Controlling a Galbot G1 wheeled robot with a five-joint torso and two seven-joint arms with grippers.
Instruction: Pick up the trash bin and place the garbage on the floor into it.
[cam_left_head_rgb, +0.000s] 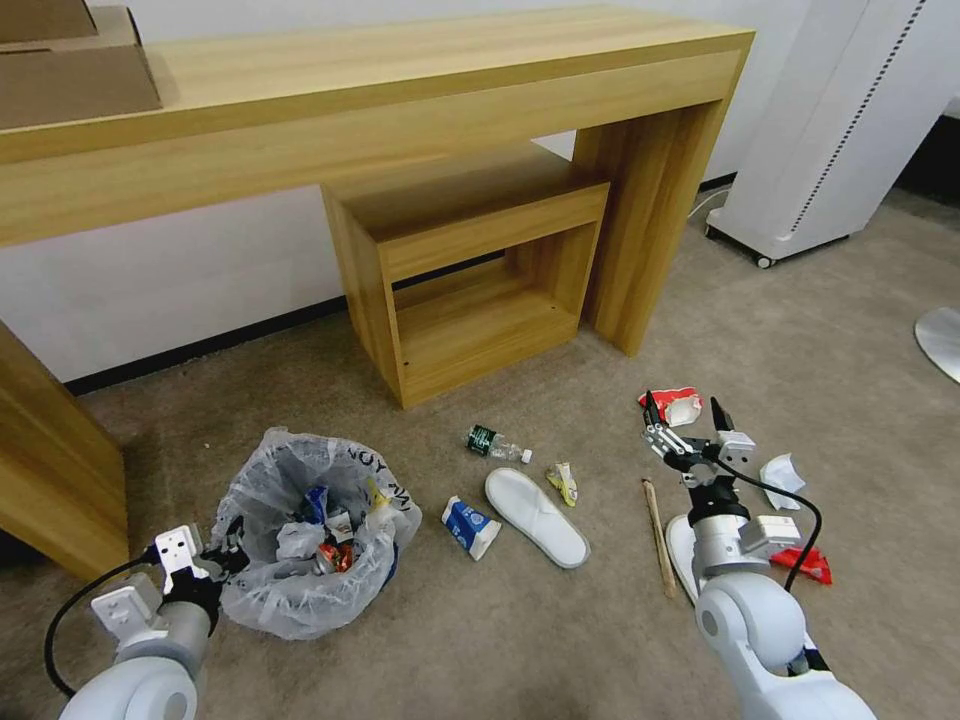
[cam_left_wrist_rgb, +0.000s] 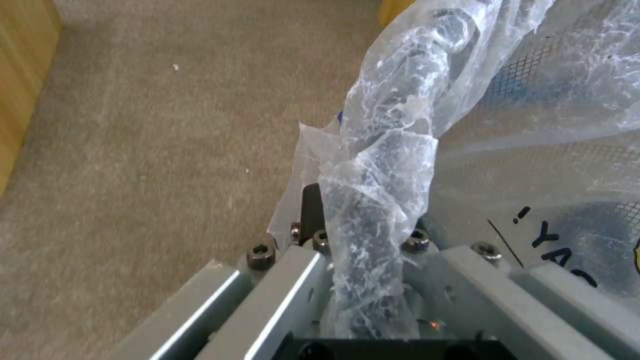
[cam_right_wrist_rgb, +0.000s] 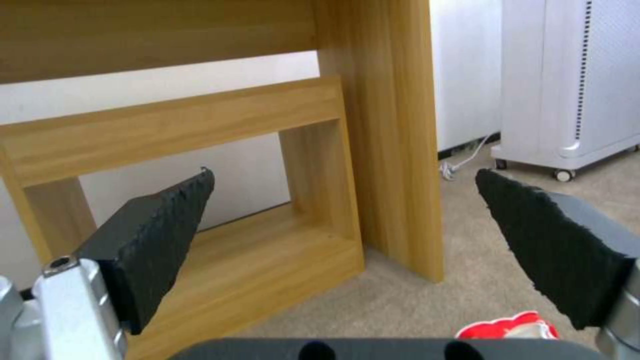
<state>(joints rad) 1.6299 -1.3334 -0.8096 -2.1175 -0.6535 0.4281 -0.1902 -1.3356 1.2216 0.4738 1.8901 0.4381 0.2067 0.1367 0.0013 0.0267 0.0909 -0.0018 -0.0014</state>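
The left tool (cam_left_wrist_rgb: 363, 280) is clenched on the bagged rim of the small blue plastic-lined trash bin (cam_left_head_rgb: 310, 535); the right tool (cam_left_head_rgb: 688, 420), spread wide, hovers above a red snack wrapper (cam_left_head_rgb: 672, 404) on the beige carpet floor (cam_left_head_rgb: 560, 640) and points level, not down at it.

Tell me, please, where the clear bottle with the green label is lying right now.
In the head view the bottle lies on the beige carpet just in front of the small wooden shelf unit, beyond the white slipper.
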